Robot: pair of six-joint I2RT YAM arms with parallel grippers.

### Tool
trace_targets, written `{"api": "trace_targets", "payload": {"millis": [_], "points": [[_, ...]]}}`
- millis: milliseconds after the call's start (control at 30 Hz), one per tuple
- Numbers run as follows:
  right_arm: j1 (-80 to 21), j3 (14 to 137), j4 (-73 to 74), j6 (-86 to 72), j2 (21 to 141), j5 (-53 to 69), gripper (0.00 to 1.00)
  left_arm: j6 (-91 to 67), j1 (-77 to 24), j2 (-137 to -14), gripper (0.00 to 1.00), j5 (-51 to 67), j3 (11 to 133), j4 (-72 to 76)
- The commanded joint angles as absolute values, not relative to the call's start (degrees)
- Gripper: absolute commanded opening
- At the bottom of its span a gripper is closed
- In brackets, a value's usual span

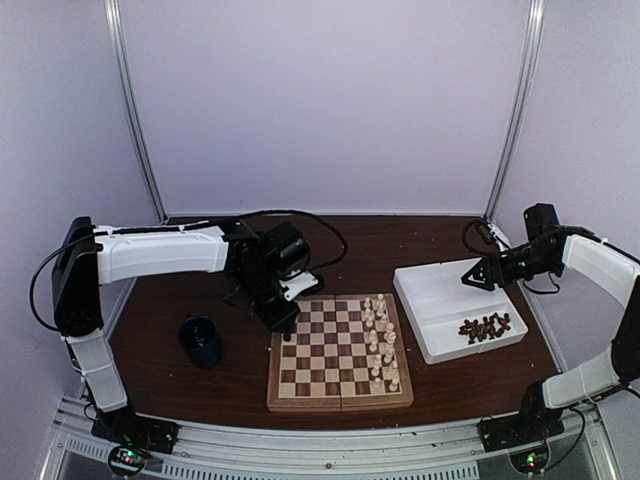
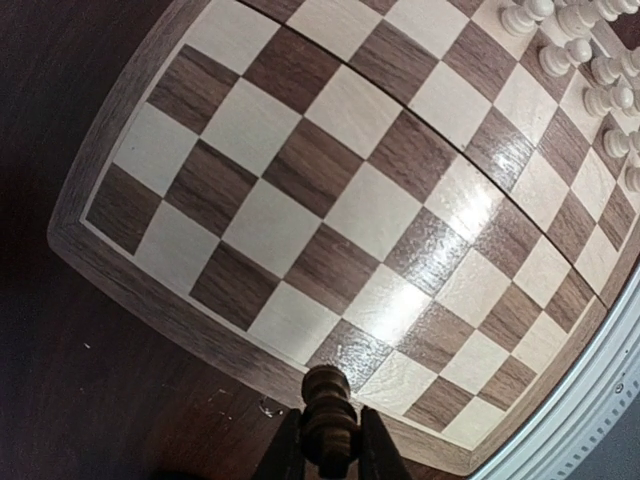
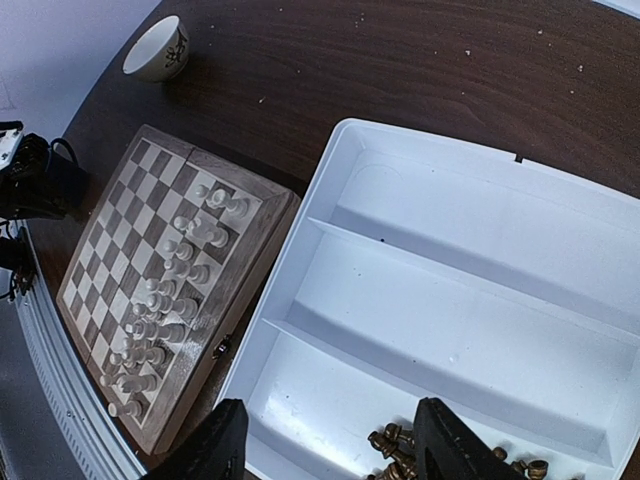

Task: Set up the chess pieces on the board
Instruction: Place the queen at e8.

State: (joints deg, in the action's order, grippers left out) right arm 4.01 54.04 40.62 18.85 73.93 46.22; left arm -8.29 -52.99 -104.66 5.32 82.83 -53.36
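The board [image 1: 320,360] lies mid-table, with cream chess pieces [image 1: 380,340] lined up in its two right-hand columns. My left gripper [image 1: 283,320] hovers at the board's left edge. In the left wrist view it [image 2: 330,445] is shut on a dark brown piece [image 2: 330,410], held upright just above the board's tan border [image 2: 170,300]. Cream pieces [image 2: 590,50] show at the top right. The rest of the dark pieces [image 1: 486,327] lie heaped in the near compartment of the white tray [image 1: 440,290]. My right gripper [image 1: 478,278] is open and empty above the tray, near the heap [image 3: 395,455].
A dark blue mug [image 1: 200,340] stands left of the board. The tray's far compartment [image 3: 480,200] holds nothing. A metal rail [image 1: 320,440] runs along the near table edge. Cables trail behind both arms.
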Motion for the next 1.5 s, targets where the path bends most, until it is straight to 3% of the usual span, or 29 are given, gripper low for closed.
{"api": "trace_targets", "payload": {"millis": [0,1467], "points": [[4.3,54.3,41.4,19.5,74.0,46.6,0.61,-8.6,-52.3,-107.3,0.09,6.4,84.4,-51.4],[4.3,54.9,42.2,19.7,76.5,46.9,0.61,-8.2,-50.2,-111.0,0.11,7.6,86.1,-51.8]]}}
